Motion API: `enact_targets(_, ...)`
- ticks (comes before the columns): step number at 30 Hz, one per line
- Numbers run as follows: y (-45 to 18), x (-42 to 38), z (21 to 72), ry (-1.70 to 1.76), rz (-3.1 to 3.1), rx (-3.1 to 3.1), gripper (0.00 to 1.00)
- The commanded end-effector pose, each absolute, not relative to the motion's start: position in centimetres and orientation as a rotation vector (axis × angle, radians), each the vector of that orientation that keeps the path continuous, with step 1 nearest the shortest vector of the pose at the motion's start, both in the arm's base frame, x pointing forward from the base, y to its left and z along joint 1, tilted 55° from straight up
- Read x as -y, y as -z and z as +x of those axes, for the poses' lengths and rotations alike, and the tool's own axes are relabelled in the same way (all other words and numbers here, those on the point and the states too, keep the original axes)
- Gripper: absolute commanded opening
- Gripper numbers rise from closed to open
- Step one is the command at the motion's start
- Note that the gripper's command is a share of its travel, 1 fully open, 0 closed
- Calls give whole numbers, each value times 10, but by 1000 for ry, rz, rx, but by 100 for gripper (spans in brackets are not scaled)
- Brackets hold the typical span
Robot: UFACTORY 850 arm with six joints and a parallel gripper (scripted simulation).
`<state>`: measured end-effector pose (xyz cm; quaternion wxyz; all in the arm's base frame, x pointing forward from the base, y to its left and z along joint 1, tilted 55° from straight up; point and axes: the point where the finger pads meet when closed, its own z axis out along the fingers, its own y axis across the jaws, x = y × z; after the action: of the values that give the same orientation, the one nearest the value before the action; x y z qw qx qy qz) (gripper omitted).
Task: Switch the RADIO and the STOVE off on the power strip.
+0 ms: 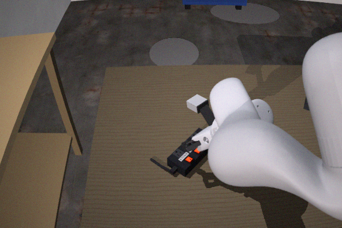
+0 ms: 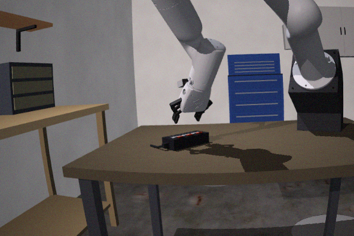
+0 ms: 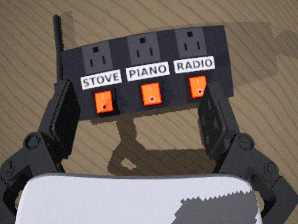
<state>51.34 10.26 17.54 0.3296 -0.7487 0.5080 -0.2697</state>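
Observation:
A black power strip (image 3: 147, 72) lies flat on the brown table, the right way up. It also shows in the top view (image 1: 188, 156) and the exterior view (image 2: 185, 140). It has three orange rocker switches labelled STOVE (image 3: 103, 102), PIANO (image 3: 150, 94) and RADIO (image 3: 197, 86). A short black cord (image 1: 162, 165) sticks out of its STOVE end. My gripper (image 3: 138, 94) (image 2: 188, 113) is open and empty. It hangs above the strip, apart from it, fingers pointing down.
A wooden shelf unit (image 2: 45, 117) with a grey drawer box (image 2: 26, 87) stands left of the table. The arm's black base (image 2: 317, 102) sits at the table's right. A blue cabinet (image 2: 255, 90) stands behind.

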Motion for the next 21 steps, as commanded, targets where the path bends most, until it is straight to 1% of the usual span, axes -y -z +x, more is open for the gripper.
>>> enact_targets(1,-177,-103,516,706,-1963,-1312,100)
enact_targets(11,-194,-103,545,697,-2046,-1000,100)
enact_targets(21,-206,-95,557,677,-2109,-717,100)
